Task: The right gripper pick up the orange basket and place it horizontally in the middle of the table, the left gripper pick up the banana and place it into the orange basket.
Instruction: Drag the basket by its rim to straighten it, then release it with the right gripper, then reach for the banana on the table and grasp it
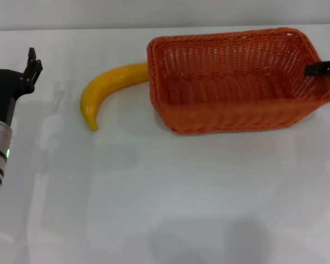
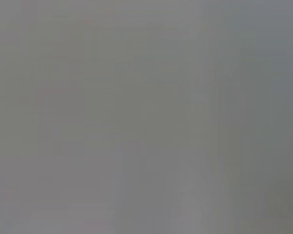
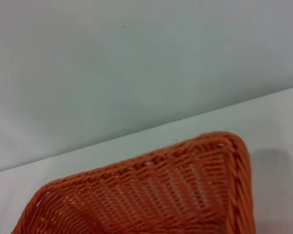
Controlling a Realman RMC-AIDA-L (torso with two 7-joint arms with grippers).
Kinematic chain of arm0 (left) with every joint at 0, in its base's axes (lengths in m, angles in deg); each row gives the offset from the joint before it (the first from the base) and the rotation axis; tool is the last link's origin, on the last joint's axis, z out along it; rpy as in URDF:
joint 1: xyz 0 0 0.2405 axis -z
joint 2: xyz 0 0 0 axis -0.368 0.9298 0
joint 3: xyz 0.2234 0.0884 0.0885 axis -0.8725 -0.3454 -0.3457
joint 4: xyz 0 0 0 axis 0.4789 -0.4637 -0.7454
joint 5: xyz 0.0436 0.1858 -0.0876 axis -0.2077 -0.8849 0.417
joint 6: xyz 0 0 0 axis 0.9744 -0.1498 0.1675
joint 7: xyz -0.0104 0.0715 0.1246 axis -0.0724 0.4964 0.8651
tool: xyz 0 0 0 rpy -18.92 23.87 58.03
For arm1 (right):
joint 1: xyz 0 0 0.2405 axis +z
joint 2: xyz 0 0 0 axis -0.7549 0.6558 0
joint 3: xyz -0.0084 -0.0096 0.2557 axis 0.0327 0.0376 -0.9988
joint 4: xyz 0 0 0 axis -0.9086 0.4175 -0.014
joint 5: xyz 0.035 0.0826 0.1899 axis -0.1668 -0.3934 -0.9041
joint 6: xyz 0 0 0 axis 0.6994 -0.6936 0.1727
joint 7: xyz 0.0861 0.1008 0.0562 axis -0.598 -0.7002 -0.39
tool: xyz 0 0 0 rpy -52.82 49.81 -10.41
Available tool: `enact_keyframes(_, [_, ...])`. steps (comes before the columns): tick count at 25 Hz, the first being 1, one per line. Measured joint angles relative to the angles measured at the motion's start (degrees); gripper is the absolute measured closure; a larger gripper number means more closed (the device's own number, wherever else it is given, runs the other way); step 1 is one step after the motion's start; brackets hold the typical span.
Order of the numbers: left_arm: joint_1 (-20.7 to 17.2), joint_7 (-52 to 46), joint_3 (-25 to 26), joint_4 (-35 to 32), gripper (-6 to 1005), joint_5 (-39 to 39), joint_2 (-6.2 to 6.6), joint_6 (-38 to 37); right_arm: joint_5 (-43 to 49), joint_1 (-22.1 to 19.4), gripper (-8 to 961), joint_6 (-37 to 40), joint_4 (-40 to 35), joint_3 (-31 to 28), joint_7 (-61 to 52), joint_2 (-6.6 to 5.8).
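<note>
The orange basket [image 1: 236,82] lies lengthwise on the white table [image 1: 165,198] at the back right, and its woven corner [image 3: 185,195] fills the lower part of the right wrist view. The yellow banana [image 1: 107,88] lies left of it, one end against the basket's left wall. My right gripper [image 1: 322,68] reaches in from the right edge, at the basket's right rim. At the far left my left gripper [image 1: 11,58] hovers open and holds nothing, well apart from the banana. The left wrist view is plain grey.
The table's far edge meets a pale wall [image 3: 136,63] just behind the basket. Bare white tabletop stretches across the front and middle.
</note>
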Motion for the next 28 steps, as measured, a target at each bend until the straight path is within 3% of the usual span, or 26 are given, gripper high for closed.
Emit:
enact_keyframes(5, [0.03,-0.18,0.0,0.31,120,0.0,-0.05,0.0,-3.97,-0.78,556,-0.33,0.2,0.05,2.85,0.06])
enact_keyframes(7, [0.04,-0.19,0.0,0.31,120,0.0,-0.05,0.0,-4.46,-0.87,311,-0.36,0.16,0.14,3.59,0.05])
enact_keyframes(13, [0.04,-0.17,0.0,0.31,120,0.0,-0.04,0.0,-4.56,-1.13,93,-2.52,-0.32,-0.29,7.09,0.26])
enact_keyframes(18, [-0.12,-0.2,0.0,0.32,119,0.0,-0.04,-0.01,-7.55,-2.5,86,-6.83,-3.75,-0.42,16.89,1.3])
enact_keyframes(22, [-0.24,-0.28,0.05,0.31,119,0.07,-0.04,-0.27,-22.29,-6.28,80,-7.98,-8.62,0.37,38.1,4.17])
enact_keyframes(28, [-0.13,-0.71,1.21,-0.31,119,0.09,-0.08,-0.73,-41.53,-10.57,77,-1.68,-9.69,4.52,57.17,4.23])
